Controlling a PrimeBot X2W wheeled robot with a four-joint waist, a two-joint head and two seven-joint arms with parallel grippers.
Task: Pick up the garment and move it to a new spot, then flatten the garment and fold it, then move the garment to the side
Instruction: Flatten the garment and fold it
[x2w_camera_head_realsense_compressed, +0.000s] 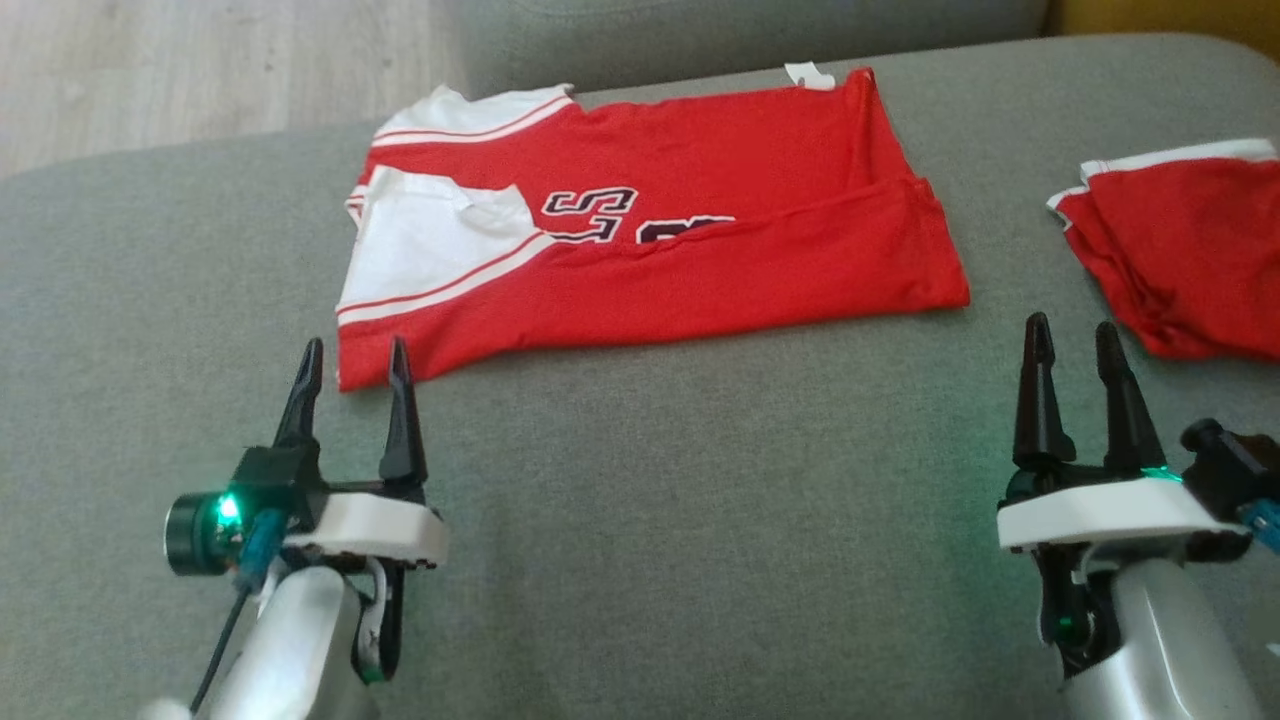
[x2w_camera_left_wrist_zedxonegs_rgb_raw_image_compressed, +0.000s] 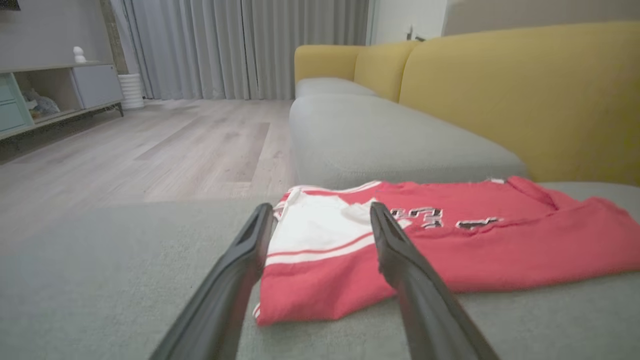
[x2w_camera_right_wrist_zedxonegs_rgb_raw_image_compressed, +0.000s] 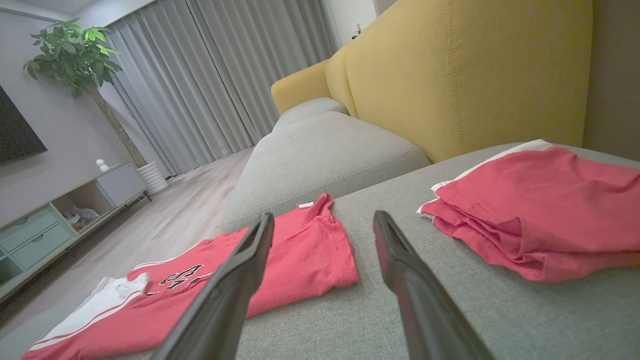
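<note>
A red and white garment (x2w_camera_head_realsense_compressed: 650, 240) with black lettering lies folded lengthwise on the grey sofa seat (x2w_camera_head_realsense_compressed: 640, 520), white sleeve end to the left. My left gripper (x2w_camera_head_realsense_compressed: 355, 362) stands open just before its near left corner, fingers empty. In the left wrist view the garment (x2w_camera_left_wrist_zedxonegs_rgb_raw_image_compressed: 450, 245) lies right ahead between and beyond the fingers of my left gripper (x2w_camera_left_wrist_zedxonegs_rgb_raw_image_compressed: 320, 220). My right gripper (x2w_camera_head_realsense_compressed: 1072, 340) is open and empty over bare cushion, to the right of the garment's hem. In the right wrist view the garment (x2w_camera_right_wrist_zedxonegs_rgb_raw_image_compressed: 300, 255) lies to the left of my right gripper (x2w_camera_right_wrist_zedxonegs_rgb_raw_image_compressed: 322, 222).
A second red piece of clothing (x2w_camera_head_realsense_compressed: 1180, 250) with white trim lies folded at the right edge, also seen as a red pile (x2w_camera_right_wrist_zedxonegs_rgb_raw_image_compressed: 540, 210) in the right wrist view. A yellow backrest (x2w_camera_right_wrist_zedxonegs_rgb_raw_image_compressed: 450, 75) rises behind the seat. Wood floor (x2w_camera_left_wrist_zedxonegs_rgb_raw_image_compressed: 125, 150) lies beyond the cushion's left edge.
</note>
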